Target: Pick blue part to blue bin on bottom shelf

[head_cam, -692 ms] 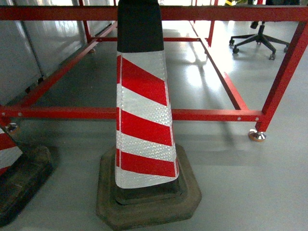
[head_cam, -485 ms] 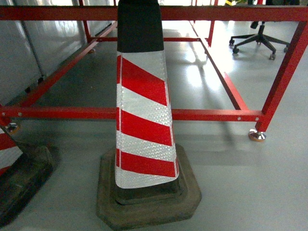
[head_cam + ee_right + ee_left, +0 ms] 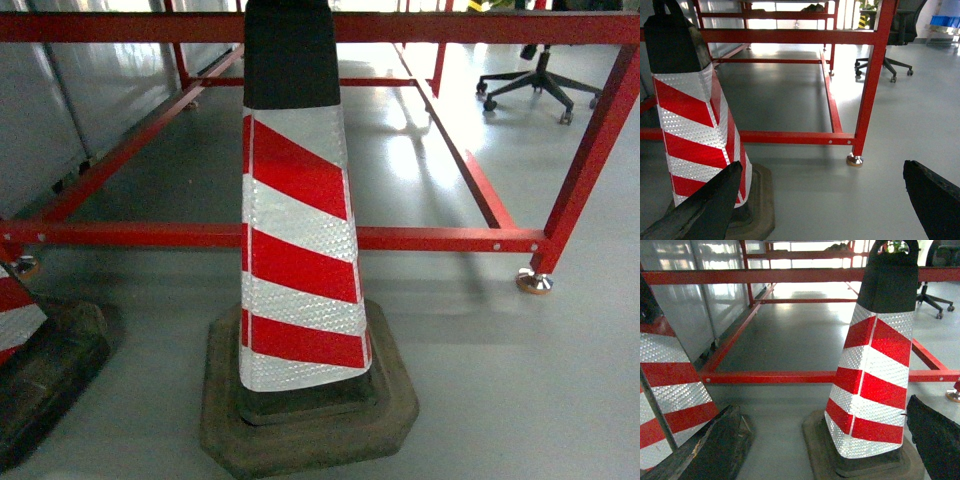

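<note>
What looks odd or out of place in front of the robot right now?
A red-and-white striped traffic cone stands right in front, filling the head view before a red frame. No blue part shows, only a blue bin on a steel rack far off. Nothing looks spilled or damaged.

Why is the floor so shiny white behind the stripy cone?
Head view: bright light bounces off the glossy grey floor behind the cone, washing it white. Left wrist view: same glare under the red frame. Right wrist view: glare again, and the near gripper fingers look dark.

Blue bin (far off), blurred — on steel rack
</note>
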Controlling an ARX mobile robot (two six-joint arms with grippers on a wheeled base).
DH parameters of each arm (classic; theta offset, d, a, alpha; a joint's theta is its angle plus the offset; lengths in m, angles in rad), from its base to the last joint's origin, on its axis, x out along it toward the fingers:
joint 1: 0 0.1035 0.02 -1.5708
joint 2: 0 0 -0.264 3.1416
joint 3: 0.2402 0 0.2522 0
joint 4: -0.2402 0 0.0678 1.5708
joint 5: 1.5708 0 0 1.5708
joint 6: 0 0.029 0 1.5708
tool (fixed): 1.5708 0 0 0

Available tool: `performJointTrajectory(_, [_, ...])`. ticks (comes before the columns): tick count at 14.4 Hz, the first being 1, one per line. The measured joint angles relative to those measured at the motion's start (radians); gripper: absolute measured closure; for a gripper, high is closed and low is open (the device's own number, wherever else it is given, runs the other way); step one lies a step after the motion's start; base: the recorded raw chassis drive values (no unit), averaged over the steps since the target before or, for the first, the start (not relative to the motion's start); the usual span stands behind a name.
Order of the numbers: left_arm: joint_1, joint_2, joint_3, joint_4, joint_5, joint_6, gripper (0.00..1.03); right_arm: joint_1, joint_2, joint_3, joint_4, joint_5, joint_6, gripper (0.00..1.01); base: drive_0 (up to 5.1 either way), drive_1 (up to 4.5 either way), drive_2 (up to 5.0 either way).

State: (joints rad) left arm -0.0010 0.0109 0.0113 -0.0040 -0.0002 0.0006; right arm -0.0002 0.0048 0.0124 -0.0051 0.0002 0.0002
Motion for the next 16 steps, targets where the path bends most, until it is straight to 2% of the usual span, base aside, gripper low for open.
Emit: performJointTrajectory(16, [0.000,0.000,0.000,0.000,0.000,0.000,0.05,0.000,0.000,0.000,0.000,0.000,0.000,0.03,0.0,0.00,0.0])
